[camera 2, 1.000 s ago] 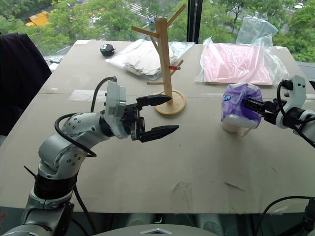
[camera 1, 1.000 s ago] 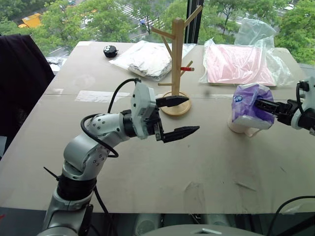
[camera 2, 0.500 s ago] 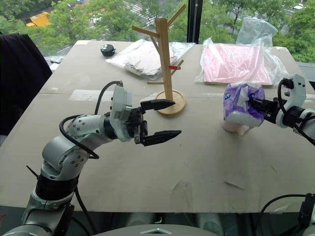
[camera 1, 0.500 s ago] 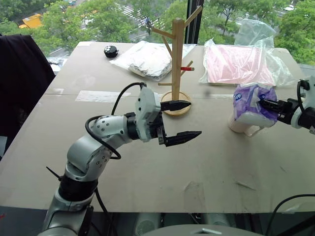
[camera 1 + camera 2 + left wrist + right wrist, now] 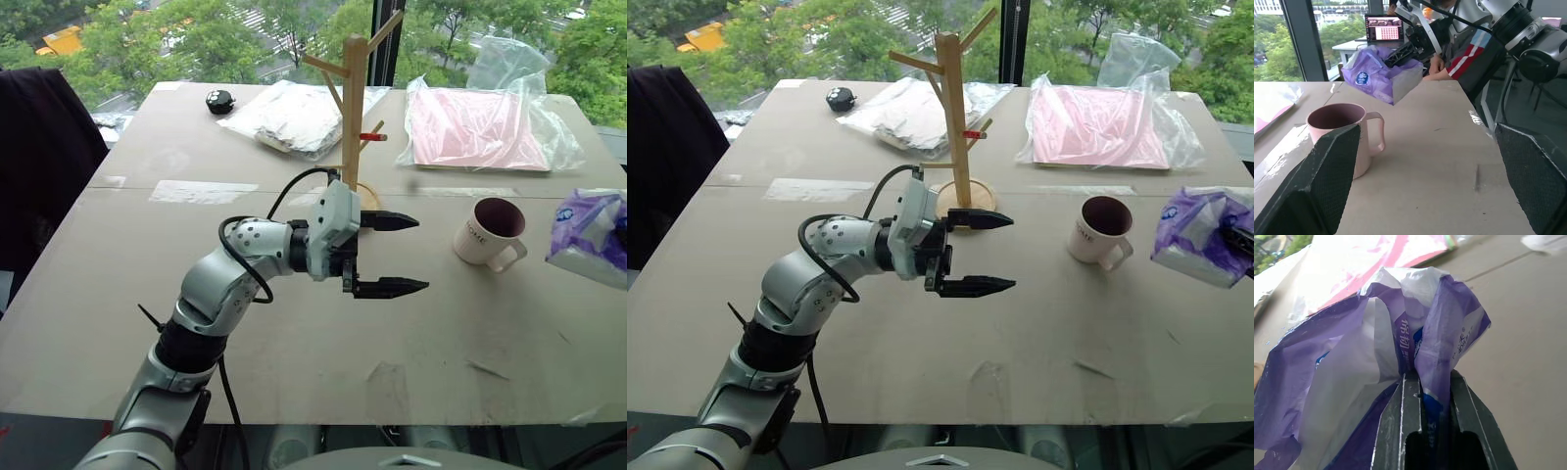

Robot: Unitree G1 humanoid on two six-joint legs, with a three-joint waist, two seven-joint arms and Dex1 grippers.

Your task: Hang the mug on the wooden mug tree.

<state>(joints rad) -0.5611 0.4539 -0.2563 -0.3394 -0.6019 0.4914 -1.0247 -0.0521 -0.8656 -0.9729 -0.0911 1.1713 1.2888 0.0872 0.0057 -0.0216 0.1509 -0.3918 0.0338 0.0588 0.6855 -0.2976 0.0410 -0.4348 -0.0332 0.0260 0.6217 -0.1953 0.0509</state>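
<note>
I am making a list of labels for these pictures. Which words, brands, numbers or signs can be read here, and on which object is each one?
Mug: short dark lettering on its side, too small to read for certain.
Purple pack: Chinese characters in white on a purple fold, not clear enough to quote; a round blue logo is also unreadable.
Laptop screen: pink content, too blurred to read.
Mug tree: no text.

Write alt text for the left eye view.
The left gripper hovers over the table, jaws open toward the mug. The wooden mug tree stands behind it, and the purple-and-white pack hangs at the right edge.
</note>
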